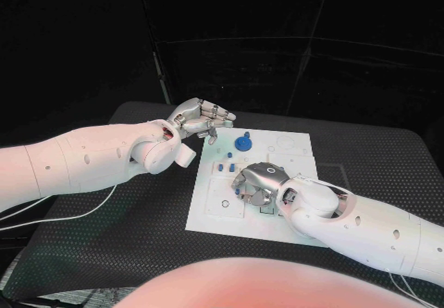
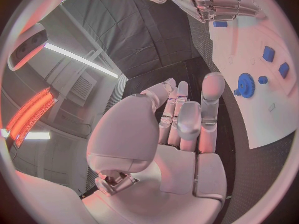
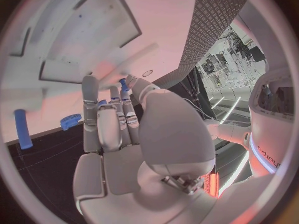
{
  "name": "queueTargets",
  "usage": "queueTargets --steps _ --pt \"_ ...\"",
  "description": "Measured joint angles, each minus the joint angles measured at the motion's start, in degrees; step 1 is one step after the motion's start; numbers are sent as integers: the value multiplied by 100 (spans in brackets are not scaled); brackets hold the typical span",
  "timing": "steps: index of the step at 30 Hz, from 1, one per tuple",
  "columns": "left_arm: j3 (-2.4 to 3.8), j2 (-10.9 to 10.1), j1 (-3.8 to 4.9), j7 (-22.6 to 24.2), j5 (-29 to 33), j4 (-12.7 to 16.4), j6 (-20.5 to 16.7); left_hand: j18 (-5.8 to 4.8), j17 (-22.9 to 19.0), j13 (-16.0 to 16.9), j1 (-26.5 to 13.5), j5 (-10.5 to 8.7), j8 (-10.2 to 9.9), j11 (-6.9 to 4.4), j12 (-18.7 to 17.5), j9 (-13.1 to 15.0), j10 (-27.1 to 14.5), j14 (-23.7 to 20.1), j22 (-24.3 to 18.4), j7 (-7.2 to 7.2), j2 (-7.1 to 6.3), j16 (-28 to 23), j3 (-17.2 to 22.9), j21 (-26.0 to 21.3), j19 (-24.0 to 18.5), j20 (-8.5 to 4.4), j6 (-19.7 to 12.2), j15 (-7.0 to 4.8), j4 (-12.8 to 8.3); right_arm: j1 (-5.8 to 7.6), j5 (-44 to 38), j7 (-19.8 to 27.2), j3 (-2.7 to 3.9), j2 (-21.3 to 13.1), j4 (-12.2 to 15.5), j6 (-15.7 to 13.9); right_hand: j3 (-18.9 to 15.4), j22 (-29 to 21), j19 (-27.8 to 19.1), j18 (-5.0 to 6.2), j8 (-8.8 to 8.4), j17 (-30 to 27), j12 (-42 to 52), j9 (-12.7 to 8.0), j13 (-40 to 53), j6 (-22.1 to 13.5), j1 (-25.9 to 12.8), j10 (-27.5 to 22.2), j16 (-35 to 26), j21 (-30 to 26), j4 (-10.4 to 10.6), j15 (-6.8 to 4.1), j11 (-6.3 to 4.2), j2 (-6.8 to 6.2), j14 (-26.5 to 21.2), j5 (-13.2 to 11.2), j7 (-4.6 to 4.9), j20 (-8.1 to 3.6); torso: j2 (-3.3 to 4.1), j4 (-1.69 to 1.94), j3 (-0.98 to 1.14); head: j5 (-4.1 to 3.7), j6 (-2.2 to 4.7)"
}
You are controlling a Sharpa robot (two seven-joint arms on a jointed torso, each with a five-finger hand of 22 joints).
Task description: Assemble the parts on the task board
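Note:
The white task board (image 1: 211,217) lies in the middle of the table. A blue gear (image 1: 243,142) sits near its far edge, and small blue parts (image 1: 223,168) stand nearby. My right hand (image 1: 262,181) hovers low over the board's middle, its fingers bent down. It holds nothing; a small blue part (image 3: 124,83) is seen just beyond its fingertips. My left hand (image 1: 200,119) floats above the board's far left corner, fingers apart and holding nothing. The left wrist view shows the gear (image 2: 246,85), blue blocks (image 2: 268,53) and my right hand (image 2: 218,5).
A blue peg (image 3: 22,129) and the gear (image 3: 70,120) lie beyond my right hand's fingers. The board rests on a dark textured mat (image 1: 111,218). White cables (image 1: 56,215) trail across the mat at the left.

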Motion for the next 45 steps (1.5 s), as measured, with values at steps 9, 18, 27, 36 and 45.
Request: queueTargets --steps 9,18,27,36,45 --pt "0 4 0 -15 0 -17 23 18 0 0 0 0 0 -13 0 0 -13 0 -4 0 0 0 0 0 0 0 0 0 0 -19 79 40 -12 -165 141 -401 -95 -120 -31 41 0 -37 139 -26 31 -45 1 -38 -11 -108 -28 0 3 -1 0 1 7 31 -1 -4 5 -23 0" --pt "0 9 0 -32 0 -82 50 88 0 -1 0 0 0 -21 0 1 -21 0 -5 0 0 0 0 0 0 0 0 0 0 -19 263 183 31 -572 403 -941 -110 -120 -31 42 1 -50 202 -25 36 -44 2 -38 -11 -108 -45 0 4 -1 0 52 8 30 -9 -13 8 -80 0" --pt "-2 12 -1 -41 1 -111 73 87 0 -1 0 0 0 -21 0 1 -21 0 -5 0 0 0 0 0 0 0 0 0 0 19 456 116 547 -1163 618 -939 -295 -113 -8 41 1 -58 291 -57 35 -145 -24 -38 -11 -108 11 -1 3 -28 0 52 38 8 -12 -15 4 -185 0" --pt "-4 29 -3 -43 1 -131 82 88 0 4 0 0 0 0 22 1 -42 0 -4 0 0 0 0 0 0 0 0 0 0 77 494 -13 694 -1375 519 -477 -546 -181 7 43 1 -145 357 -69 28 -324 -5 -212 -45 -138 43 -1 14 -58 0 75 36 24 -11 -12 5 -242 36" --pt "-5 44 -3 -37 1 -137 85 87 0 3 0 0 0 0 22 2 -42 0 -4 0 0 0 0 0 0 0 0 0 0 91 383 -111 713 -1320 313 4 -630 -200 7 42 1 -157 431 -69 29 -326 15 -252 -45 -162 64 -1 13 -36 0 75 33 24 -2 1 -2 -264 58"
